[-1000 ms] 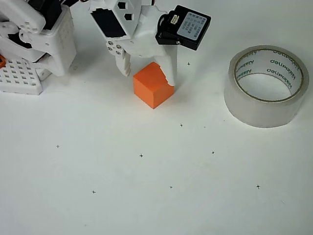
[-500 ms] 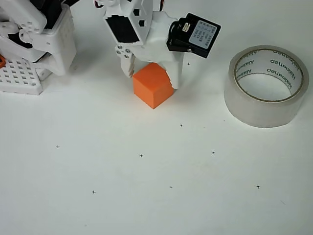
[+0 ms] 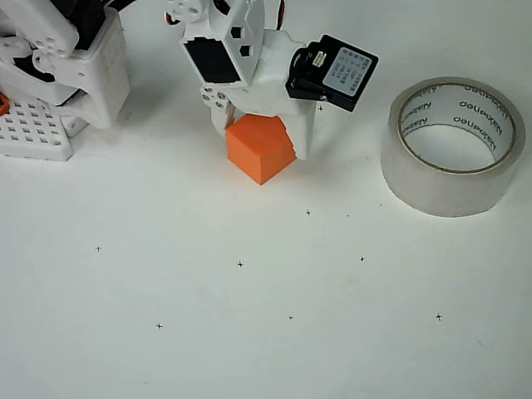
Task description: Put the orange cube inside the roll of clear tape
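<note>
Lowered since before, tool [image 3: 262,137] straddling orange cube [image 3: 260,150], fingers either side

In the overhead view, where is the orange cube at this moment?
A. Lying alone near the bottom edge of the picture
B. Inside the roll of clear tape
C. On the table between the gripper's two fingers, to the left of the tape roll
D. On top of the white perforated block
C: the orange cube sits on the table with the gripper straddling it, well left of the roll of clear tape, whose core is empty.
</note>
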Robot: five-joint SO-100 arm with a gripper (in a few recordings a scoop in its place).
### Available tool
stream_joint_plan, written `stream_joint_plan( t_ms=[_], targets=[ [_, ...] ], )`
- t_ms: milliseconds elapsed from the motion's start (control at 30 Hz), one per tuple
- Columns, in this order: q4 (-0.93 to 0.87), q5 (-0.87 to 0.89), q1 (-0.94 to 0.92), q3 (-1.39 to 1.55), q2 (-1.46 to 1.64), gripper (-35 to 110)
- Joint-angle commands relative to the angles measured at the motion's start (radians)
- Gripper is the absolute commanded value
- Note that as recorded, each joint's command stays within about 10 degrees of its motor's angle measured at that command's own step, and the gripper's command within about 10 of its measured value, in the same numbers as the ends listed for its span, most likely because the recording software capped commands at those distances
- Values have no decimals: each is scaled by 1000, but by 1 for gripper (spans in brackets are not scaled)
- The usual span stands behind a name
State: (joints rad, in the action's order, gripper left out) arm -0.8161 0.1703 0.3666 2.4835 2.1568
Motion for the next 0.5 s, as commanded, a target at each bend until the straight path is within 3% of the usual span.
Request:
stream_joint_plan(
  t_ms=[0,333,467],
  targets=[
    [6,21,9,8,14,46],
    [8,44,15,26,14,21],
    [8,43,23,28,15,19]
  ],
)
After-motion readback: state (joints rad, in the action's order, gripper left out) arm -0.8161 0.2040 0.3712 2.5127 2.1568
